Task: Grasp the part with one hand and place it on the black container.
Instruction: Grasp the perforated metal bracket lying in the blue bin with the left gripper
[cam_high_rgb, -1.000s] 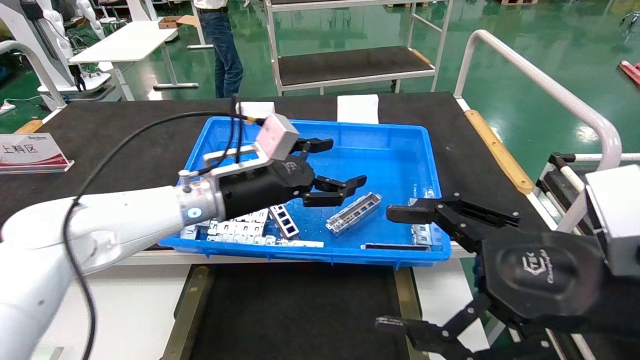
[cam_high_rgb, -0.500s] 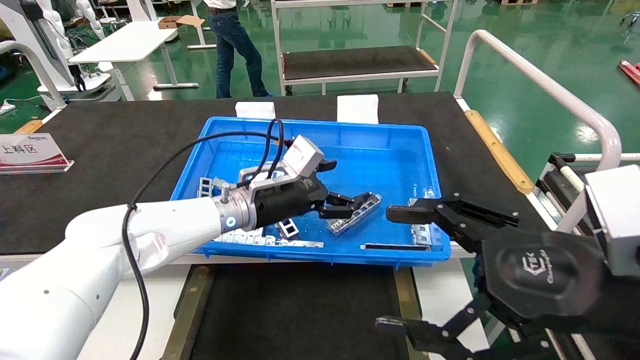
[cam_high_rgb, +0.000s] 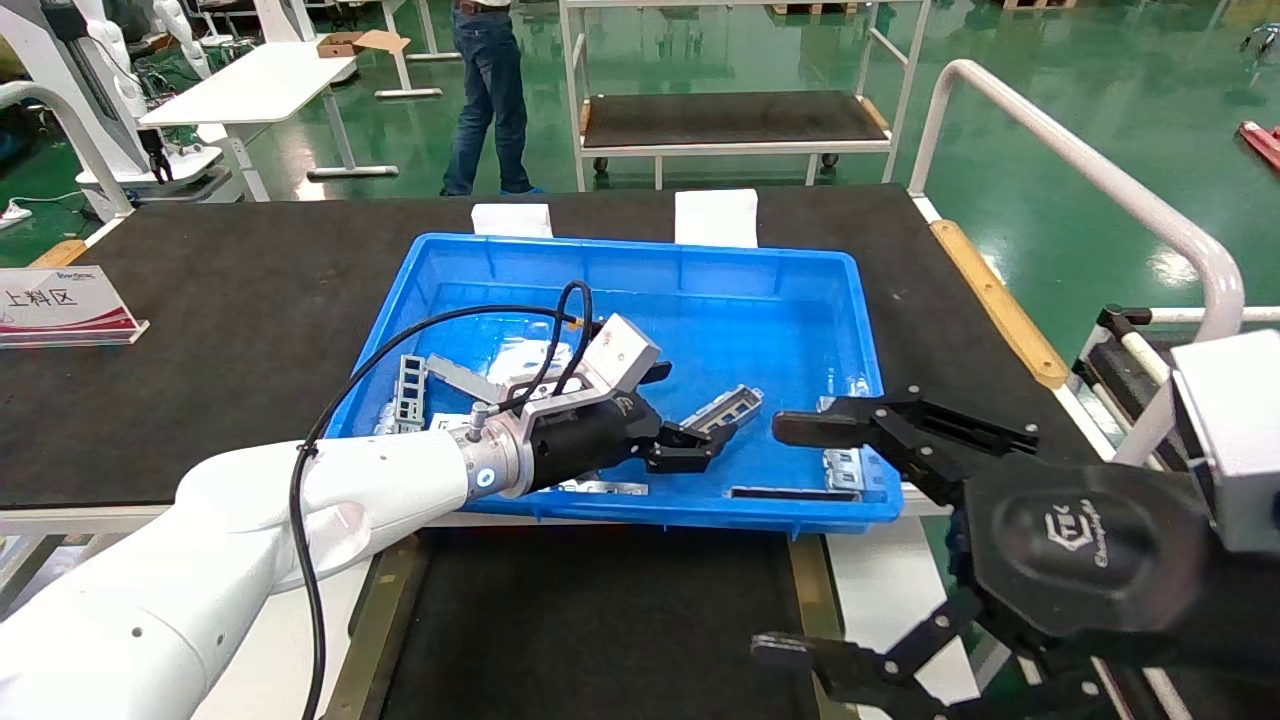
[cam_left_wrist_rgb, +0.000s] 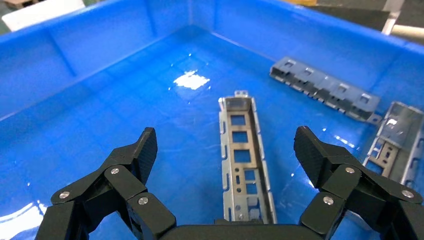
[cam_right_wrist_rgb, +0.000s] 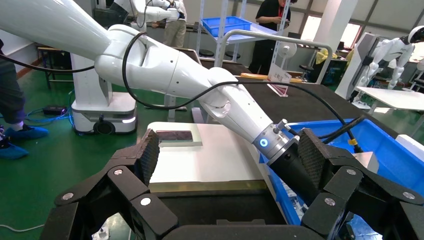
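Note:
The part (cam_high_rgb: 730, 407) is a narrow silver-grey channel bracket with rectangular cut-outs, lying on the floor of the blue bin (cam_high_rgb: 640, 252). My left gripper (cam_high_rgb: 688, 447) is low over its near end. In the left wrist view the part (cam_left_wrist_rgb: 244, 152) runs lengthwise between the spread fingers of the left gripper (cam_left_wrist_rgb: 226, 146), which is open and touches neither side wall. The black container (cam_high_rgb: 600, 620) is a matte tray with olive side strips, just in front of the bin. My right gripper (cam_high_rgb: 790, 540) hangs open at the right, above the container's right edge (cam_right_wrist_rgb: 200, 205).
More metal pieces lie in the bin: a bracket (cam_high_rgb: 408, 385) at the left, another (cam_high_rgb: 843, 465) at the right, and a plain grey bar (cam_high_rgb: 790, 493) by the front wall. Two further brackets (cam_left_wrist_rgb: 325, 90) (cam_left_wrist_rgb: 400, 135) lie to the right of the part. A person walks behind the table.
My left arm has come down and drawn back toward the bin's front wall, so the open gripper now straddles the part's near end. The right arm has not moved.

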